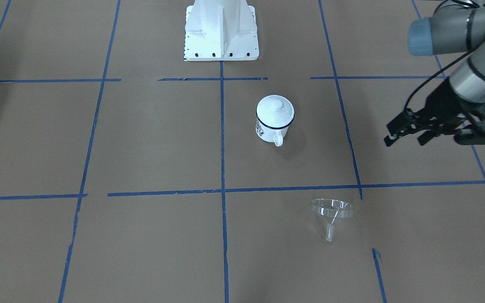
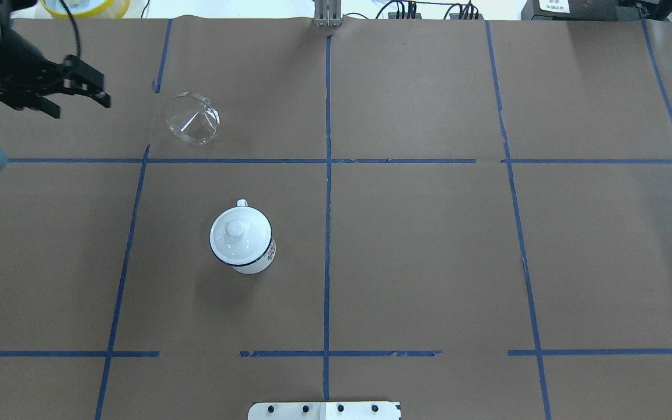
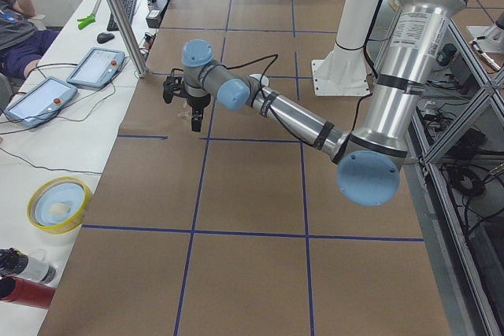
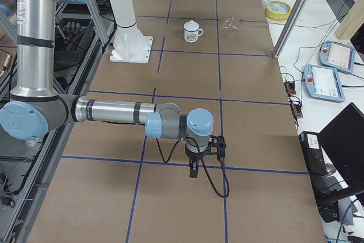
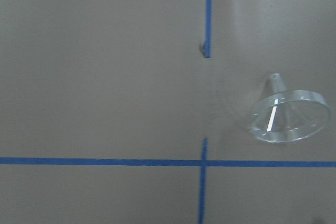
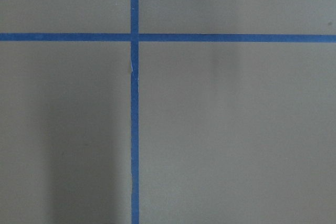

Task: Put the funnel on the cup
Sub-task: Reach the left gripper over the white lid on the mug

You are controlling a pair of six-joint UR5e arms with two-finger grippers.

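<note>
The clear funnel (image 1: 332,214) lies on its side on the brown table, also seen overhead (image 2: 193,118) and at the right of the left wrist view (image 5: 289,116). The white mug with a dark blue rim (image 1: 273,126) stands upright mid-table (image 2: 241,240), its handle toward the far side. A white domed lid with a knob (image 1: 275,107) sits on it. My left gripper (image 1: 406,141) is open and empty, hovering off to the funnel's side (image 2: 79,105), apart from it. My right gripper (image 4: 195,166) shows only in the exterior right view, far from both, open and empty.
The white robot pedestal (image 1: 221,33) stands at the table's robot side. A yellow-rimmed bowl (image 2: 82,6) and bottles (image 3: 24,281) sit beyond the far edge. Control tablets (image 3: 39,98) lie on the operators' bench. Blue tape lines grid the brown paper.
</note>
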